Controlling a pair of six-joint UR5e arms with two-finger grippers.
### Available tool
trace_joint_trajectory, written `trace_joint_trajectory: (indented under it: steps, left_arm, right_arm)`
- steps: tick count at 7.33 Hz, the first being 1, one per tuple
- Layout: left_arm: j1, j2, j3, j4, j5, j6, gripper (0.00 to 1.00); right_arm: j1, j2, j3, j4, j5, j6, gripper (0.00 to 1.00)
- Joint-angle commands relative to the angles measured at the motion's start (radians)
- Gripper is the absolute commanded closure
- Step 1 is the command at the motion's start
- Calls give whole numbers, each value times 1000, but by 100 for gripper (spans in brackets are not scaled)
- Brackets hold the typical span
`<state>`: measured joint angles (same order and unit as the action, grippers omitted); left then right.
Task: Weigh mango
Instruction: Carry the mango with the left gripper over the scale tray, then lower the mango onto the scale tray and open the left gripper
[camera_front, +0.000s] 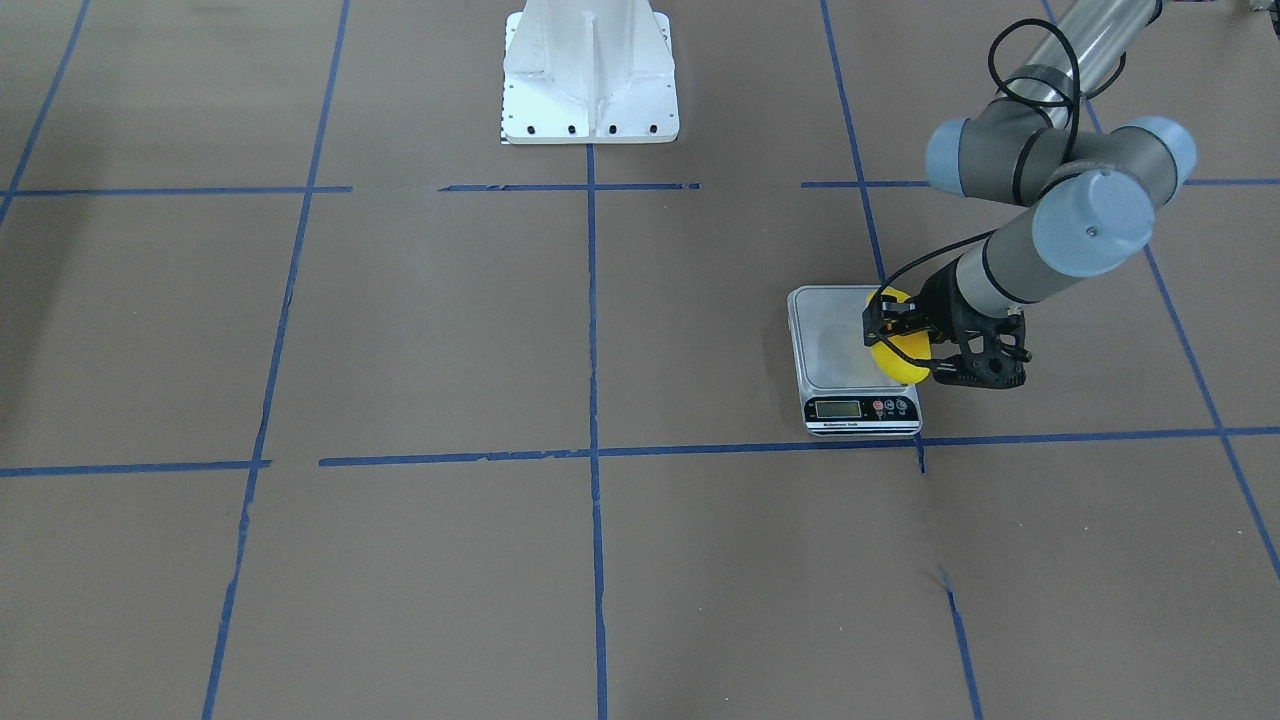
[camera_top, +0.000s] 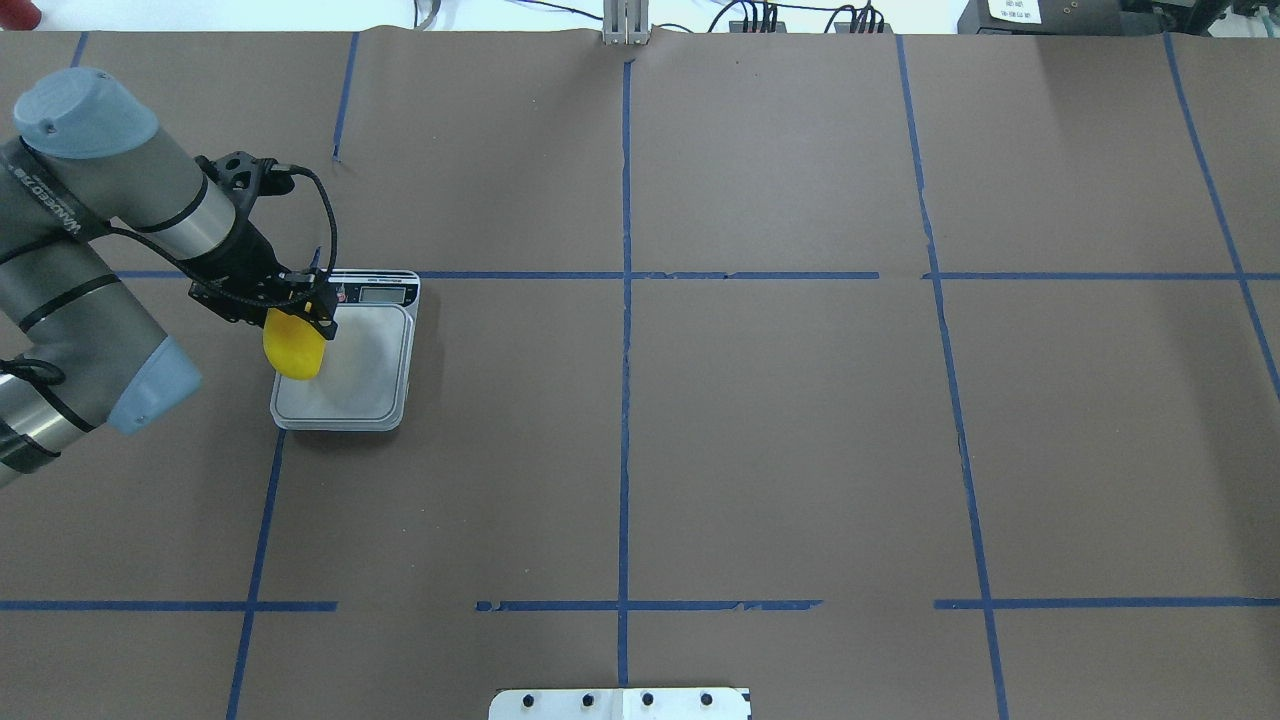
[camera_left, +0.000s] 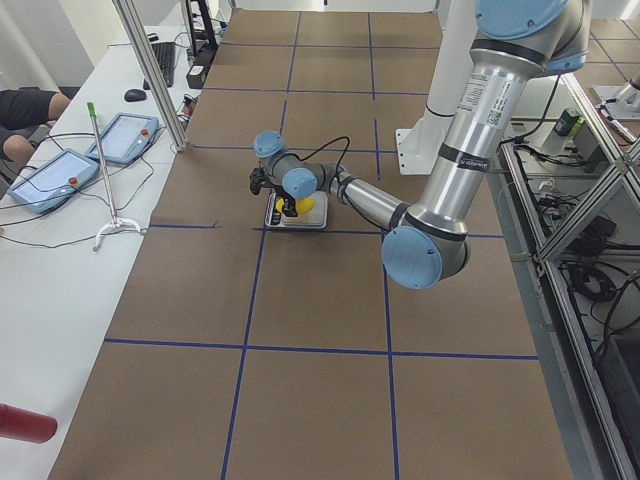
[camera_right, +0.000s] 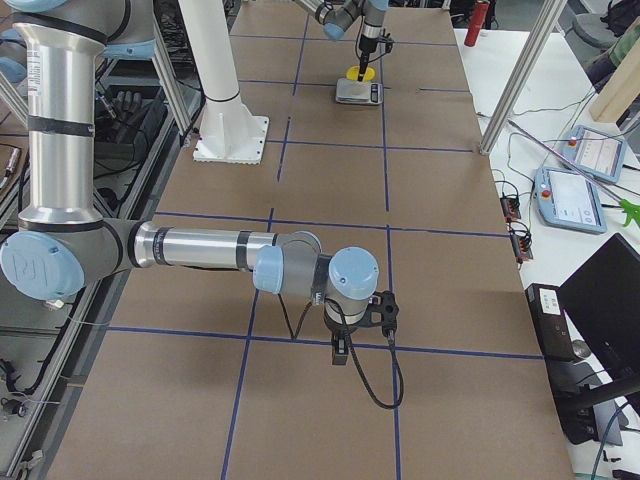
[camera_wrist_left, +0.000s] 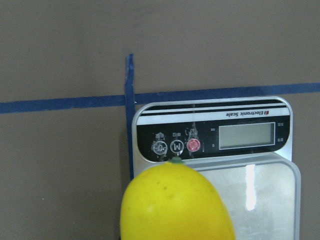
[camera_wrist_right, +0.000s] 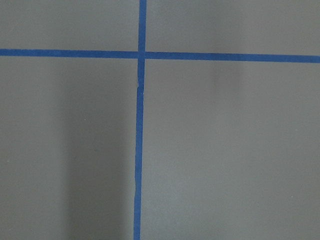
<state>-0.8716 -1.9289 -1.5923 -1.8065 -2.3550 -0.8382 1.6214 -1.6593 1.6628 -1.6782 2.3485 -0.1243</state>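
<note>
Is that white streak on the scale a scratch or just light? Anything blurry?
Left wrist view: the streak on the scale is likely lamp glare; the close mango looks slightly soft. Right wrist view: faint soft shadows on the paper.

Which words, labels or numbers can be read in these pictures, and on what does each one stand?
"Electronic Scale": on the scale's front panel, near its display.
"M": on the middle round button of that panel.
Display: no figures can be read.
Sign on the neighbouring white button: too small to read.
Lettering on the left arm, overhead view: too blurred to read.
</note>
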Motion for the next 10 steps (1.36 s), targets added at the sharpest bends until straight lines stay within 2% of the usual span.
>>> trace_joint_trajectory:
  steps: [1,6,7,9,10]
  left_arm:
    - [28,-4,2,-5,-3,-33,100]
    - [28,-10,6,-7,-3,-29,100]
    - [29,-10,12,-8,-3,-27,65]
    - [36,-10,28,-52,-3,-33,28]
    - [36,-10,25,-53,-3,-36,0]
  right_arm:
    - [0,1,0,0,0,0,0]
    - [0,0,0,0,0,0,0]
    - [0,1,0,0,0,0,0]
    - [0,-1,0,0,0,0,0]
    - [0,1,0,0,0,0,0]
